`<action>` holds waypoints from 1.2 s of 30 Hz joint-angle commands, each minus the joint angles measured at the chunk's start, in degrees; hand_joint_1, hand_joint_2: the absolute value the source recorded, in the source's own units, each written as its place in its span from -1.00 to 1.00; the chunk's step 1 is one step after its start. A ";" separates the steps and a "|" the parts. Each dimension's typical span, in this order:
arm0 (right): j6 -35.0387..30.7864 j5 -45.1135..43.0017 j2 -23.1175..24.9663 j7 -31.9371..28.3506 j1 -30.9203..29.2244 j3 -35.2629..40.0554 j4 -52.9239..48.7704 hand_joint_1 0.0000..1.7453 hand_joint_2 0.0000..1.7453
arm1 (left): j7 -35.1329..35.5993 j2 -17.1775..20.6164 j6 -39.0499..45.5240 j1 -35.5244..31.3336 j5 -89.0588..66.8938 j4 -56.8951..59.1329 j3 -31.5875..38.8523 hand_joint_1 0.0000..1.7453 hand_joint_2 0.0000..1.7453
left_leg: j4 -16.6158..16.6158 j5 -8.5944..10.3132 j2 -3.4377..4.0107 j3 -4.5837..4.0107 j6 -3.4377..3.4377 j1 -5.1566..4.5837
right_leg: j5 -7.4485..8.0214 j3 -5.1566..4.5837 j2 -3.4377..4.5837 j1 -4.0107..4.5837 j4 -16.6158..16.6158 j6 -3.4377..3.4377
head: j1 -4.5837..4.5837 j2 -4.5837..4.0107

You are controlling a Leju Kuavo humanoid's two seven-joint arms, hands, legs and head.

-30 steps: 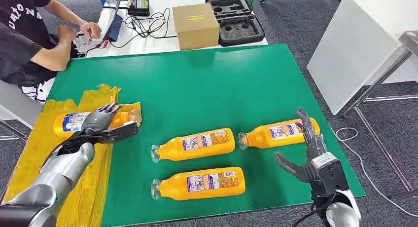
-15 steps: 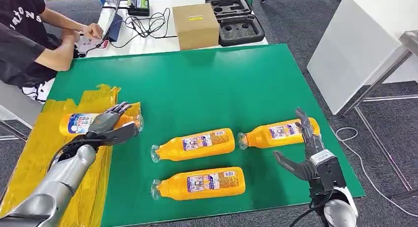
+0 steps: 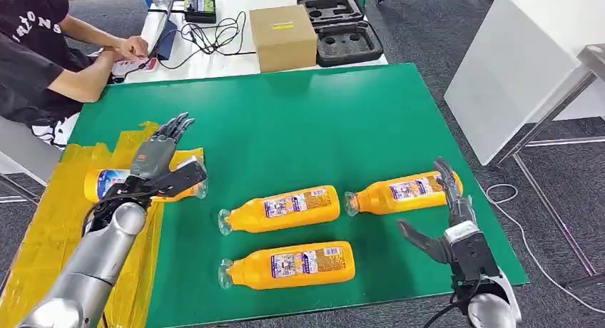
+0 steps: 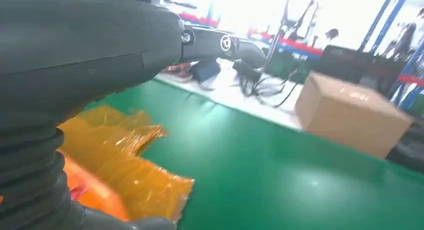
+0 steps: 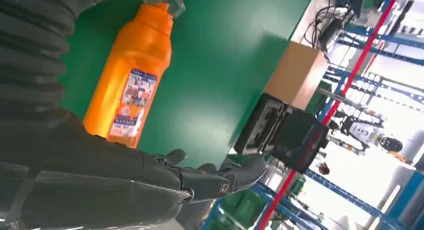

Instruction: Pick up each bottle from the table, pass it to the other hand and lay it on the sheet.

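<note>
Covering most of the head view, the green table has a wide bare stretch across its far half and middle, with open floor past its right edge. The yellow sheet lies along the left edge, crumpled, its inner border just beside the bare green. One bottle on the sheet lies on its side, partly hidden by the left hand, which hovers over it with fingers straight and spread, thumb out, holding nothing. Three more bottles lie flat on the green near the front edge: the middle bottle, the front bottle close to the table's near edge, and the right bottle, its base near the right edge. The right hand stands at the front right corner just beside the right bottle's base, fingers extended and apart, thumb stretched toward the middle, empty.

Beyond the far edge a white bench carries a cardboard box, black foam trays and cables. A seated person rests arms at the far left corner, close to the sheet's far end.
</note>
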 commanded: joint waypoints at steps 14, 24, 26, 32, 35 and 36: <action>0.35 44.00 -19.92 9.10 -9.16 0.66 3.67 -1.00 1.00 | -9.46 -9.82 -7.03 7.29 23.54 -12.63 -1.25 -1.00 1.00 | 0.07 -0.09 -0.10 0.12 -0.01 -0.11 | -0.05 0.19 -0.06 -0.12 -0.02 -0.06 | 0.00 0.00; 9.47 41.54 -27.52 5.84 -20.18 11.37 15.04 -1.00 1.00 | -10.38 -9.16 -7.95 7.30 26.22 -11.81 -0.80 -1.00 1.00 | 0.06 -0.09 -0.04 0.24 -0.01 -0.03 | 0.04 0.32 0.00 -0.04 -0.08 -0.01 | -0.02 0.00; 11.69 40.48 -27.61 4.86 -26.72 16.72 21.74 -1.00 1.00 | -10.65 -9.20 -7.57 8.43 26.69 -12.57 -0.22 -1.00 1.00 | 0.07 -0.13 0.38 0.28 0.01 -0.06 | 0.13 0.24 0.42 -0.07 -0.06 0.00 | 0.00 0.00; 12.17 39.36 -26.76 4.26 -33.94 22.37 30.06 -1.00 1.00 | -10.92 -9.25 -7.41 8.37 26.85 -12.20 0.01 -1.00 1.00 | 0.02 -0.03 0.30 0.24 0.04 -0.04 | 0.15 0.27 0.34 -0.04 -0.08 0.01 | -0.02 0.00; 12.73 38.98 -26.62 4.73 -35.08 24.09 30.86 -1.00 1.00 | -11.23 -9.02 -6.91 8.25 26.33 -12.05 -0.27 -1.00 1.00 | 0.05 -0.02 -0.04 0.32 0.05 0.02 | 0.07 0.44 0.02 0.02 -0.13 -0.01 | 0.02 0.00; 13.85 38.91 -25.82 4.70 -37.41 25.50 33.61 -1.00 1.00 | -11.53 -8.82 -6.76 8.16 26.23 -11.83 -0.43 -1.00 1.00 | 0.04 -0.02 0.01 0.34 0.06 0.01 | 0.07 0.43 0.04 0.01 -0.12 0.00 | 0.00 0.00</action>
